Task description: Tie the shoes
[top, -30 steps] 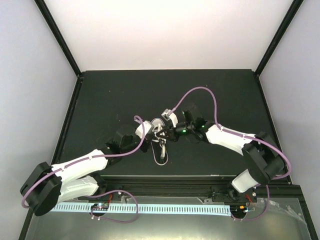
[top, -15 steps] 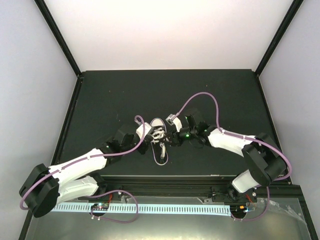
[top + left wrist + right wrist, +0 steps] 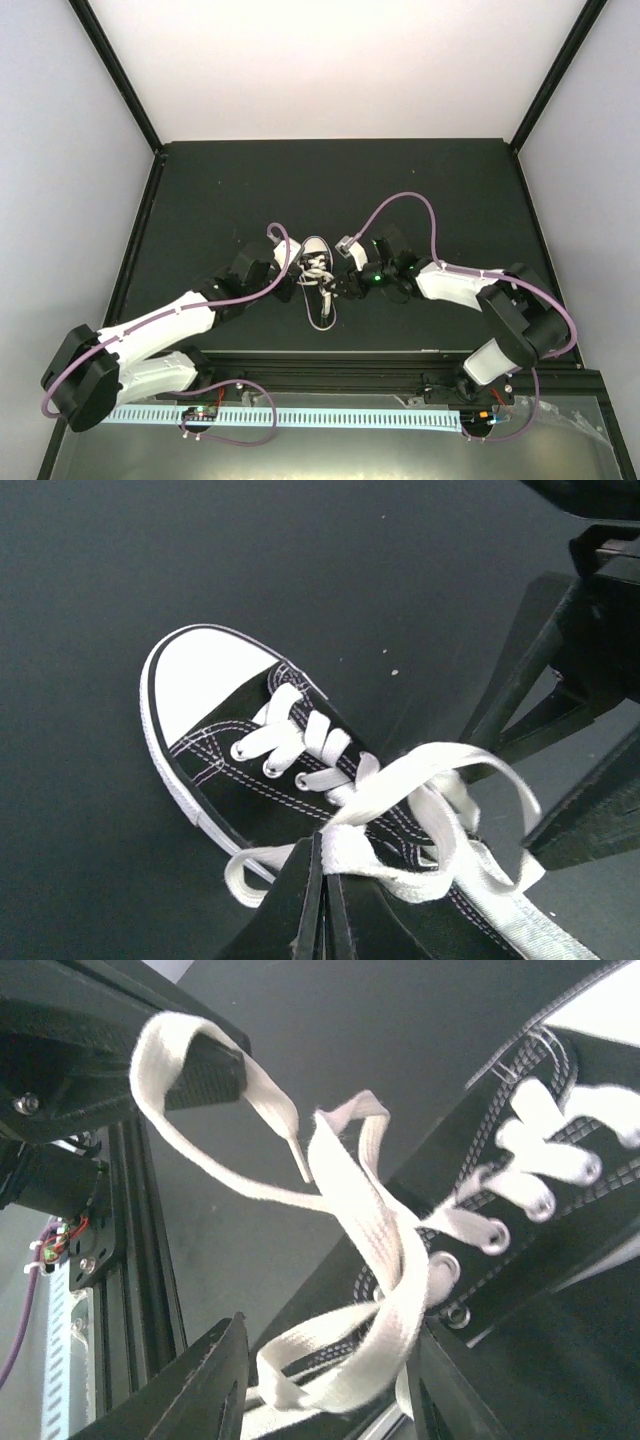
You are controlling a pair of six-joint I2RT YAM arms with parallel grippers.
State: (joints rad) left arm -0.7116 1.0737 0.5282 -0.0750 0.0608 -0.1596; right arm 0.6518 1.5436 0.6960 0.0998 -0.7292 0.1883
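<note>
The small black sneaker (image 3: 318, 272) lies mid-table, white toe cap pointing away from the arms. It also shows in the left wrist view (image 3: 230, 770) and the right wrist view (image 3: 560, 1110). Its white laces (image 3: 420, 790) are crossed in loose loops over the tongue. My left gripper (image 3: 293, 283) is at the shoe's left side, shut on a lace strand (image 3: 345, 845) right at its fingertips (image 3: 330, 865). My right gripper (image 3: 340, 287) is at the shoe's right side, open (image 3: 328, 1330), with a lace loop (image 3: 390, 1310) hanging between its fingers, not pinched.
The black table mat (image 3: 220, 190) is walled by black posts at its corners. A metal rail (image 3: 330, 360) runs along the near edge, with a pale slotted strip (image 3: 300, 416) below it. Purple cables (image 3: 400, 205) arc over both wrists.
My right gripper has drawn back to the right and nearer. My left wrist has shifted farther from the bases beside the shoe, still holding its lace.
</note>
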